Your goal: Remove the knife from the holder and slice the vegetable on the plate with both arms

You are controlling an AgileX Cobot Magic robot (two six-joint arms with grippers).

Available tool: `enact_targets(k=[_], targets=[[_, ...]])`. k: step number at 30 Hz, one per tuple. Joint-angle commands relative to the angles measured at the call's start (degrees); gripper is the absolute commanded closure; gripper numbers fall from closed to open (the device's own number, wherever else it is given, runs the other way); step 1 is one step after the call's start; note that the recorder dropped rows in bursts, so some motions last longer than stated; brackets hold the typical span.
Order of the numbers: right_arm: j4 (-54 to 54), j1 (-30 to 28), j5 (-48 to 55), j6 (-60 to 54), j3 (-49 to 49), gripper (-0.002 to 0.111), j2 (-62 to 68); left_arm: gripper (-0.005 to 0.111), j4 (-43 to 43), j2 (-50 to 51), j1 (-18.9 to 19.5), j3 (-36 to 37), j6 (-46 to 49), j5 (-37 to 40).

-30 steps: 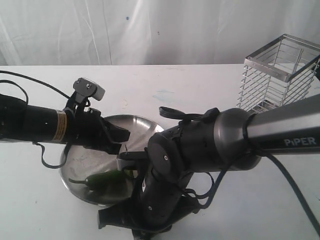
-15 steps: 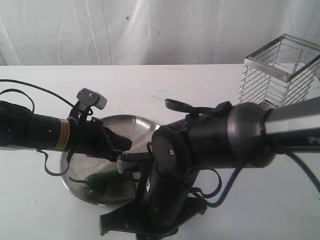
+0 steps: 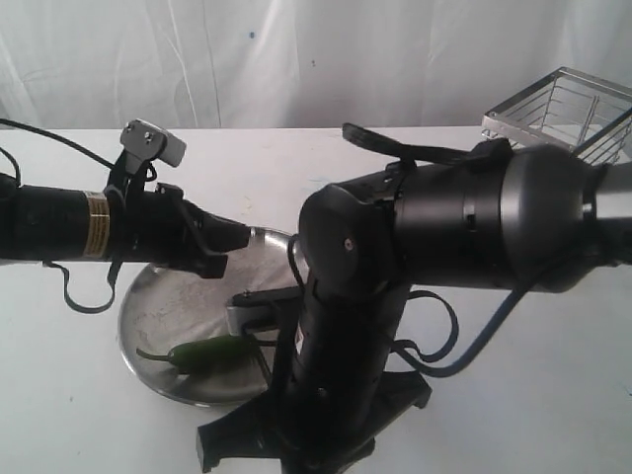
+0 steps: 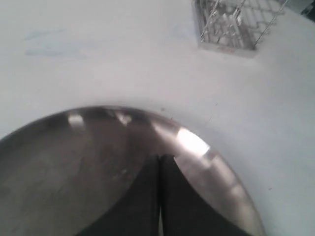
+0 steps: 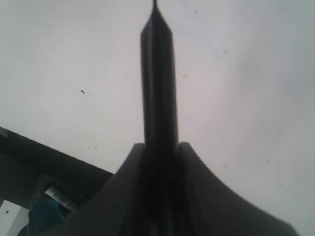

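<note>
1. I am reaching my left arm (image 3: 59, 225) in level from the left of the exterior view. Its forearm is lying horizontal and its wrist camera (image 3: 153, 141) is sitting on top.
2. I am holding my left gripper (image 3: 219, 247) above the far rim of the plate (image 3: 148, 301). Its jaws are pressed together with nothing between them, and the fingertips (image 4: 147, 172) are pointing over the plate's inner slope.
3. I am bending my right arm (image 3: 474, 222) sharply. The thick link is coming in from the right, and the forearm is dropping almost straight down in front of the plate's right side, hiding that part of it.
4. I am pinching the knife (image 5: 158, 73) in my right gripper (image 5: 160, 150), with one finger on each side of it.
5. The knife is running straight out from the jaws, its long axis in line with the gripper. Its pointed tip is aiming away from my wrist, over the white table (image 5: 246, 73). It is showing as a dark silhouette, so I cannot tell blade from handle.
6. The chili pepper (image 3: 207, 354) is lying flat on the near part of the plate. Its long axis is running across the exterior view, with the thin stem pointing left and the thick end toward my right arm. My left gripper is hanging apart from it, farther back.
7. The holder (image 3: 568, 99) is standing at the far right, partly behind my right arm and well apart from the plate.
</note>
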Motion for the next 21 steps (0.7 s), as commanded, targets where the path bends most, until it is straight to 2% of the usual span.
enact_targets(k=[1, 6, 11, 21], targets=[[0.83, -0.1, 1.51, -0.32, -2.96, 0.108, 0.35, 0.107, 0.17, -0.54, 0.13, 3.19, -0.47, 9.48], [1.87, -0.1, 2.07, -0.32, -4.32, 0.108, 2.62, 0.107, -3.53, -0.54, 0.13, 5.39, 4.32, 7.24], [1.37, -0.1, 1.79, -0.32, -4.32, 0.108, 4.09, 0.107, -3.6, -0.54, 0.13, 5.5, 4.3, 4.57], [0.03, -0.1, -2.15, 1.24, -4.32, 0.108, 6.55, 0.107, -3.6, -0.54, 0.13, 5.5, 4.3, 4.21]])
